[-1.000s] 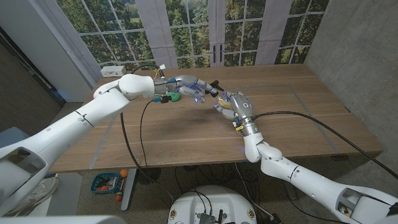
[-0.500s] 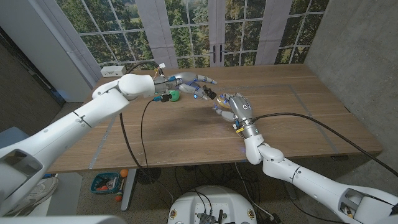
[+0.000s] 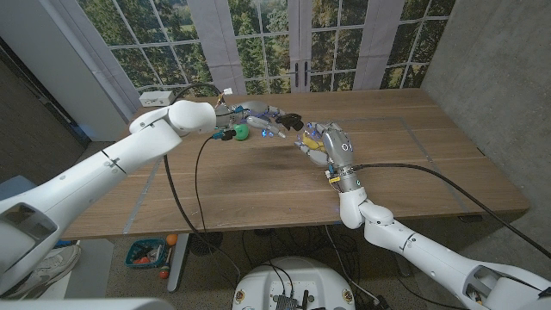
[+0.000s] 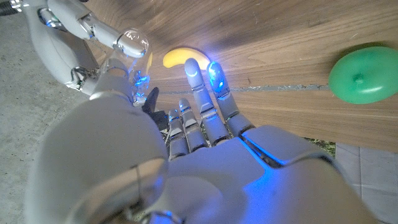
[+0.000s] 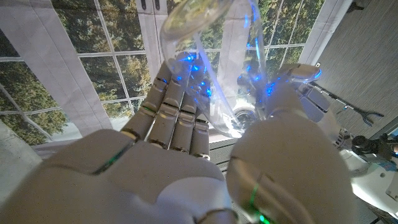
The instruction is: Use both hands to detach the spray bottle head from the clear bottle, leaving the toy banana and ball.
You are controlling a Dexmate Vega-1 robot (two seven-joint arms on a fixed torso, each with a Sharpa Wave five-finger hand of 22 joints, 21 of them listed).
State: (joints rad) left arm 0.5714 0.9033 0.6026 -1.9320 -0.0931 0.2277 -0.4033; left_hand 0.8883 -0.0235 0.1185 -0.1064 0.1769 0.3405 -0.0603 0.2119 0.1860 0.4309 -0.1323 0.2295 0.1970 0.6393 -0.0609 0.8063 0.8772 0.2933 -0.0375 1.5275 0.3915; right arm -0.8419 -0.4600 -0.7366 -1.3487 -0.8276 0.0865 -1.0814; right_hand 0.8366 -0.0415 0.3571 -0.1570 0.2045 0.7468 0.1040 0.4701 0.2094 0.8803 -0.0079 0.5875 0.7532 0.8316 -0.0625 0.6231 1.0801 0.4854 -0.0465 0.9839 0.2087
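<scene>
**Bottle and spray head apart, one in each hand**

Head view: the right hand [image 3: 330, 145] sits just right of frame centre, above the wooden worktop [image 3: 413, 164]. Its fingers are wrapped round the clear bottle [image 3: 311, 133], which pokes out at the hand's upper left. Right wrist view confirms this: the clear bottle [image 5: 217, 68] lies between the curled fingers [image 5: 171, 106] and the thumb, its open mouth pointing away from the palm.

The left hand [image 3: 255, 119] is in the upper middle of the head view, close to the right hand but apart from it. A dark piece, the spray bottle head [image 3: 288, 127], shows at its fingertips; small, detail unclear. In the left wrist view a black part [image 4: 151, 101] sits between thumb and fingers [image 4: 202, 93], so the hand appears to pinch it.

The green ball [image 3: 243, 132] rests on the worktop just left of and below the left hand. The toy banana [image 4: 180, 58] lies on the wood beyond the left fingertips.
</scene>
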